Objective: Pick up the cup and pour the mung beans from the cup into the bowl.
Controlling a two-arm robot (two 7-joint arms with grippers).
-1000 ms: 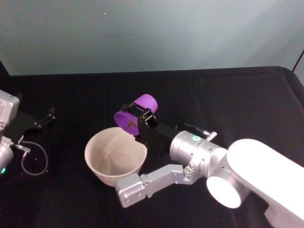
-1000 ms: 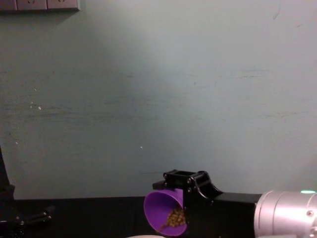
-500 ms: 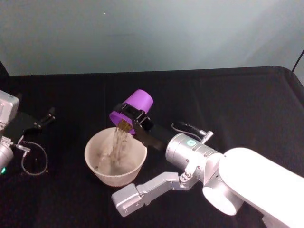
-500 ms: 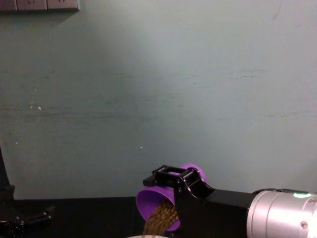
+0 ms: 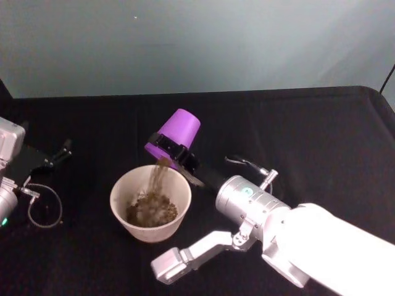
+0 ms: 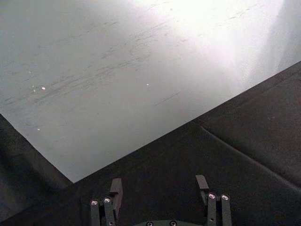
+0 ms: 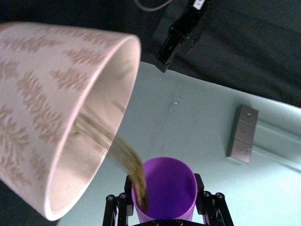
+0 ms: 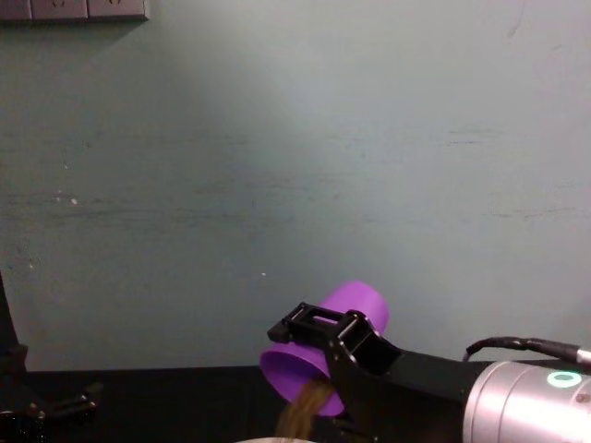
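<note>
My right gripper (image 5: pixel 172 153) is shut on the purple cup (image 5: pixel 178 137) and holds it tipped steeply, mouth down, over the far rim of the bowl (image 5: pixel 115 196). A thin stream of mung beans (image 5: pixel 159 176) falls from the cup's lip onto a brown pile (image 5: pixel 152 209) in the bowl. From the chest view the cup (image 8: pixel 343 309) tilts down to the left with the stream (image 8: pixel 300 420) below it. In the right wrist view the cup (image 7: pixel 169 186) sits between the fingers (image 7: pixel 117 207), and the beans (image 7: pixel 123 157) run into the patterned bowl (image 7: pixel 42 89). My left gripper (image 6: pixel 157 197) is parked open at the far left.
The bowl stands on a black cloth table (image 5: pixel 296 135) that ends at a teal wall. A looped cable (image 5: pixel 44 209) lies beside the left arm (image 5: pixel 9 145). A wall outlet (image 8: pixel 74 9) sits high on the wall.
The cup has tipped further, its base rising. The beans began streaming out, and a pile has built up in the bowl. The left arm has not moved.
</note>
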